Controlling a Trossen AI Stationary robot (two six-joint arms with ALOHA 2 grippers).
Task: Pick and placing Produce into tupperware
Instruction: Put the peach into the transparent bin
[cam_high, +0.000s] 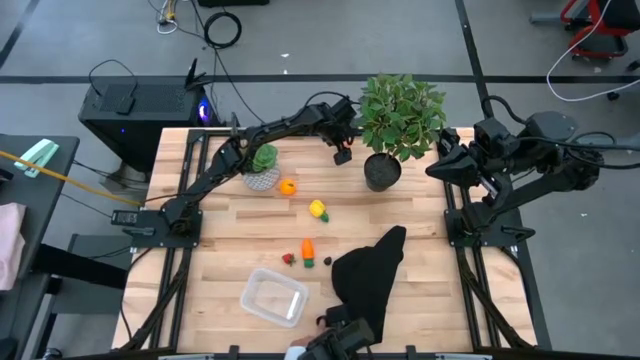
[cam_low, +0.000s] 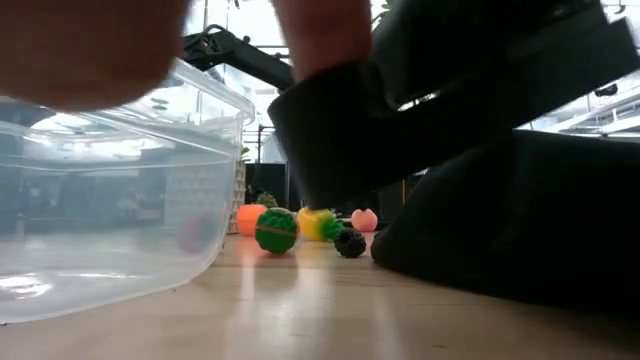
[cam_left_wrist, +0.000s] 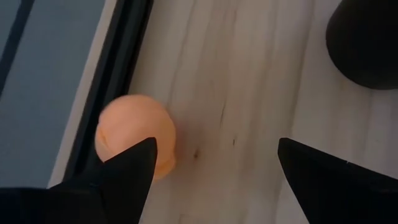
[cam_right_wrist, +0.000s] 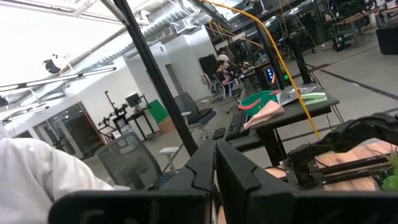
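Note:
The clear tupperware (cam_high: 273, 297) rests on the table near its front edge, looming large in the low view (cam_low: 110, 200). Small produce lies mid-table: an orange piece (cam_high: 287, 186), a yellow one (cam_high: 318, 209), a carrot-like one (cam_high: 307, 249) and a red one (cam_high: 288, 259). A peach ball (cam_left_wrist: 134, 134) sits by the table's far edge. My left gripper (cam_high: 343, 152) hovers open over it (cam_left_wrist: 214, 146); one fingertip covers the ball's side and the gap between the fingers lies beside it. My right gripper (cam_right_wrist: 216, 162) is shut and raised at the table's right (cam_high: 440, 162).
A large potted plant (cam_high: 400, 115) stands just right of my left gripper, its dark pot (cam_left_wrist: 367, 40) close by. A small plant in a white pot (cam_high: 264, 165) stands under the left arm. A black cloth (cam_high: 370, 270) lies near the front. A person's hand (cam_high: 300, 352) shows at the near edge.

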